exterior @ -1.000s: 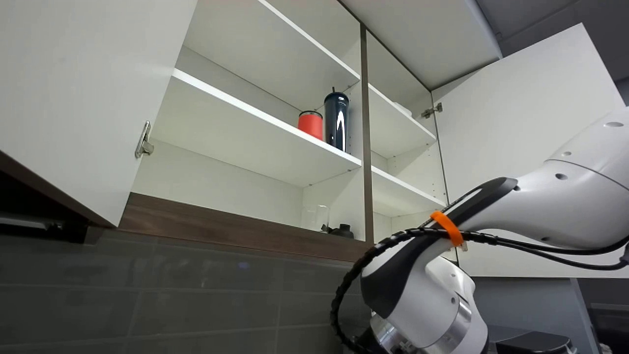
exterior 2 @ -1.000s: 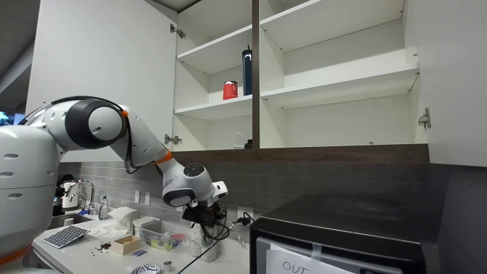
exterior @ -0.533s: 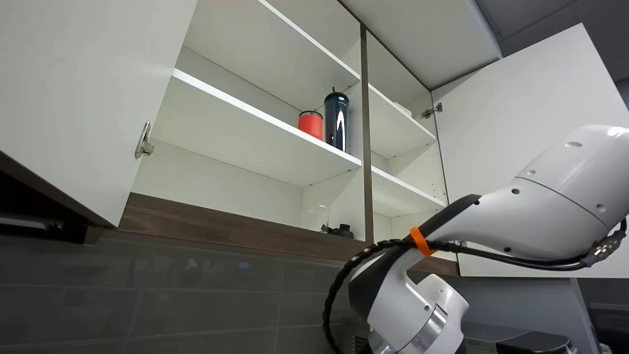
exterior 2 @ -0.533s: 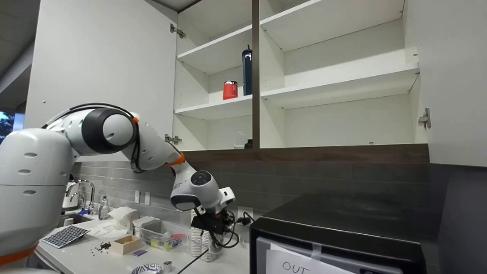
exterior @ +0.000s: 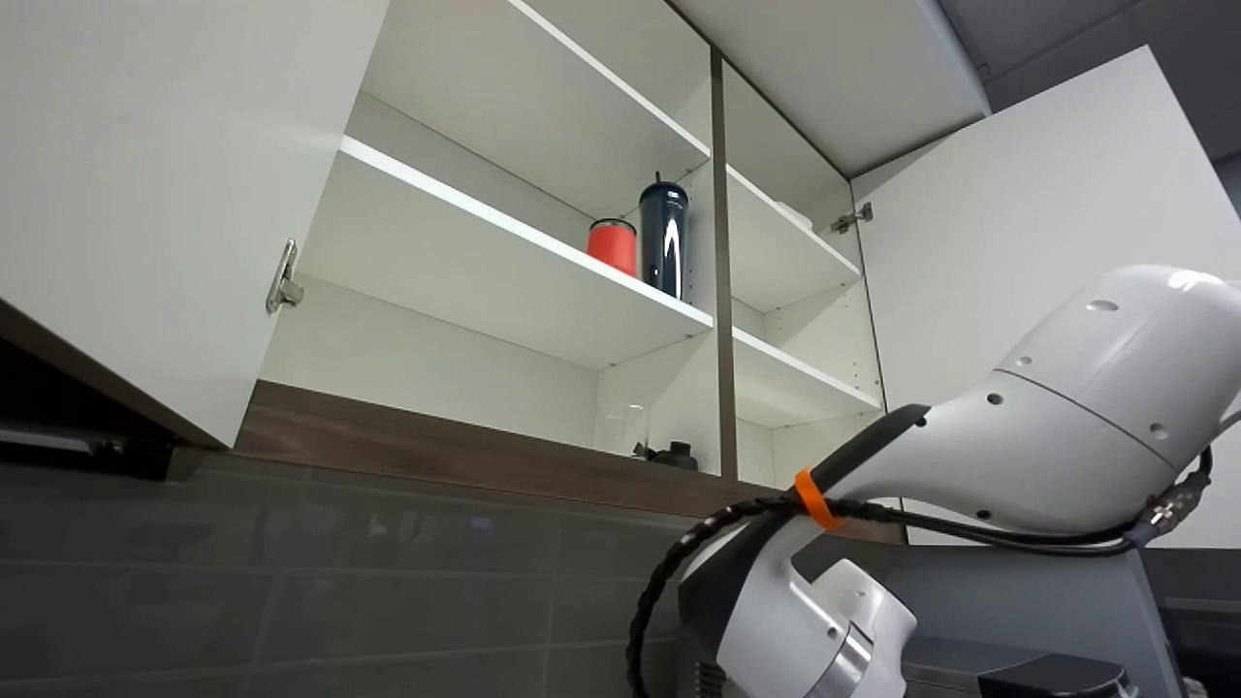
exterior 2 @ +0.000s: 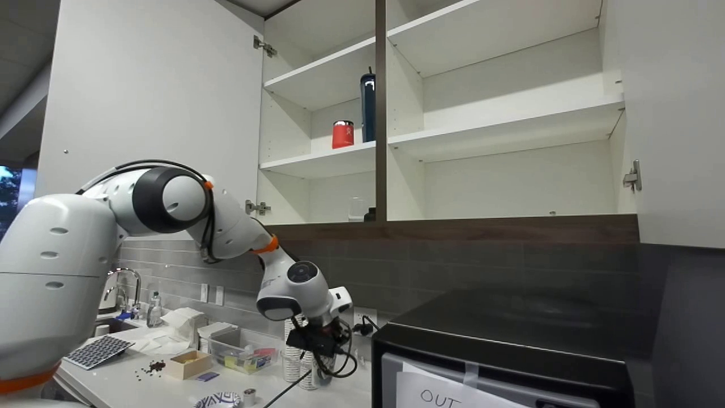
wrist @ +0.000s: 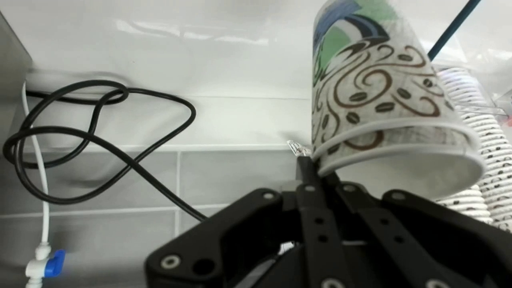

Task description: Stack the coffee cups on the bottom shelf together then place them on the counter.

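Held: two coffee cups [wrist: 372,84], nested one inside the other, with both rims showing. Pinched at one side of the rim by the gripper [wrist: 318,170], with jaws nearly together and only the thin cup wall between. In the wrist view, aligned with mouths toward the gripper and bases away. Printed with brown swirls, coffee beans and patches of green and blue. Located well below the bottom shelf [exterior: 465,448], toward the back of the counter [exterior 2: 345,391]; in an exterior view, largely hidden by gripper and cables. Unclear: any contact between cup bases and counter.

Standing near, on the counter: tall stacks of paper cups [exterior 2: 291,365], with bean print in the wrist view.

Set on the bottom shelf: a clear glass [exterior: 622,429] and, just beside, a black object [exterior: 677,456] of unclear kind.

On the middle shelf [exterior: 485,262], in both exterior views: a red cup [exterior 2: 342,135] beside a tall dark bottle [exterior: 664,237]. On the red cup, a small white emblem; on the bottle, a pale mark near the top; both too small to read.

Legible: "OUT", in handwritten capitals on a paper sheet [exterior 2: 476,396] taped to a black appliance [exterior 2: 504,345].

Farther along the counter: a clear plastic box [exterior 2: 218,348], a small tan box [exterior 2: 195,370] and a patterned plate [exterior 2: 218,400].

In the wrist view, across from the stacks: a looped black cable [wrist: 134,162] and a white tube [wrist: 40,160] with a blue valve handle [wrist: 54,264].
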You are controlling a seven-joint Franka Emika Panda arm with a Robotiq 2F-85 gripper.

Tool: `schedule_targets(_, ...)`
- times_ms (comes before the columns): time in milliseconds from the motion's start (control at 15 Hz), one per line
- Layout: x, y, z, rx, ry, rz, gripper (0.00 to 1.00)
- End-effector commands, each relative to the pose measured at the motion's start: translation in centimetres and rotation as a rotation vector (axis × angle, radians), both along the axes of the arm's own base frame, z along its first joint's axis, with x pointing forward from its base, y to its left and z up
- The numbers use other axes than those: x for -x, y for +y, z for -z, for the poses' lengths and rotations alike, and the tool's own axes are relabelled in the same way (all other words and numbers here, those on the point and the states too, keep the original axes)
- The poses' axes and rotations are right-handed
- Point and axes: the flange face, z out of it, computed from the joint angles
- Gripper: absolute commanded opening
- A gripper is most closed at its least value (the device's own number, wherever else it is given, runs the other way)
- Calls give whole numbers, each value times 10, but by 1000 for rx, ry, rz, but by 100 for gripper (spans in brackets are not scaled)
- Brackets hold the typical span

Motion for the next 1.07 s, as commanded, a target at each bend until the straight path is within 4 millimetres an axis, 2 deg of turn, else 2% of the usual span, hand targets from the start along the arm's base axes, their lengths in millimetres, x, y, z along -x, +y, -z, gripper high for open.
schedule_targets(0,-20,-4,52,3,86,15,1)
schedule_targets(200,-32,-2,71,24,75,24,1)
schedule_targets(400,-45,0,81,-2,67,37,1)
schedule_targets(1000,-68,-15,109,41,68,61,1)
